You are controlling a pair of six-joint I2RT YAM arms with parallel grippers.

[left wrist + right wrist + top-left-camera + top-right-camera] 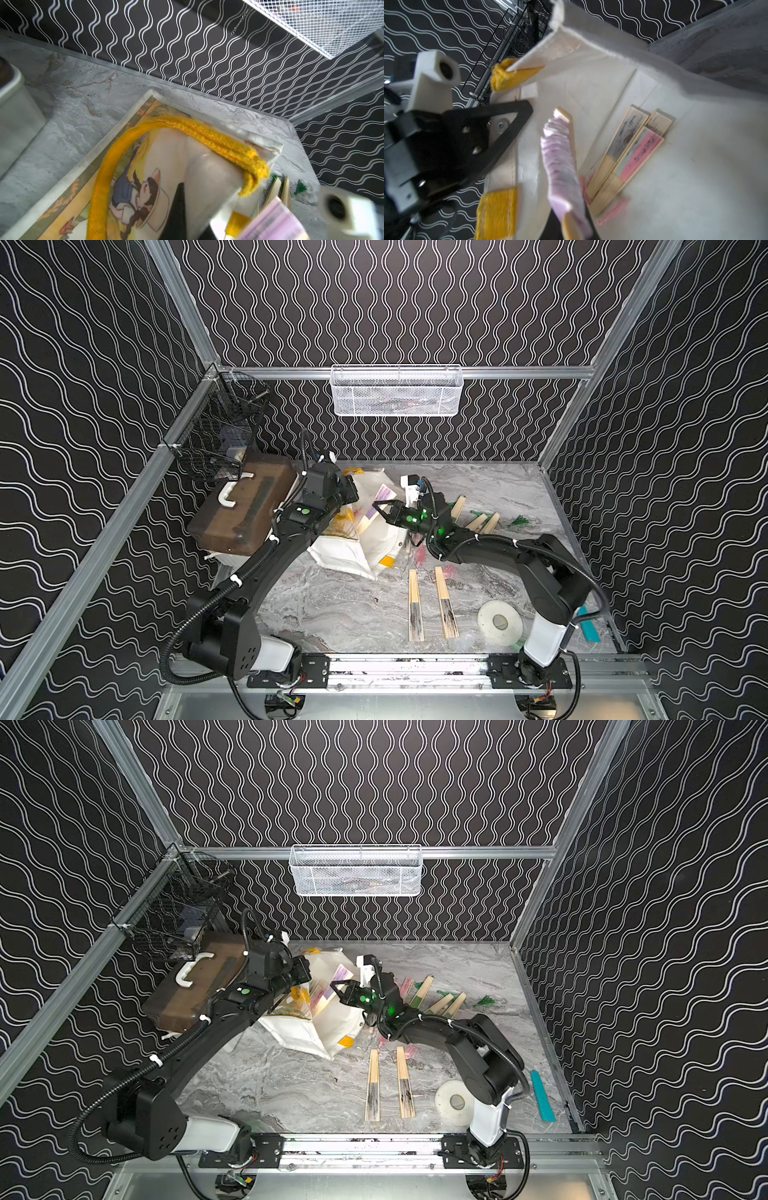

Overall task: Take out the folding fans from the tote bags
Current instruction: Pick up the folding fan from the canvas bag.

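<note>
Though the tote sags at the back of the table, its mouth is held open. The left gripper is clamped tight on the rim, close to a yellow handle, with one black finger outside the cloth and the other hidden behind it. From the other side the right gripper reaches over the opening, closed on the purple fan. It grips the fan about halfway along, so the folded paper points to the back wall and the bamboo end slants down toward the tote's mouth. In the right wrist view that fan stands right in front of the lens. Past it, three fans lie side by side deep inside the tote, one with pink paper, and pink tassels trail from their near ends. Out on the table, two black-and-white fans lie nearly parallel in front of the tote. A few green fans with green tassels lie behind the right arm, partly hidden by it. A brown-lidded box sits just left of the tote, under the left arm. A tape roll and a teal strip lie near the right arm's base.
</note>
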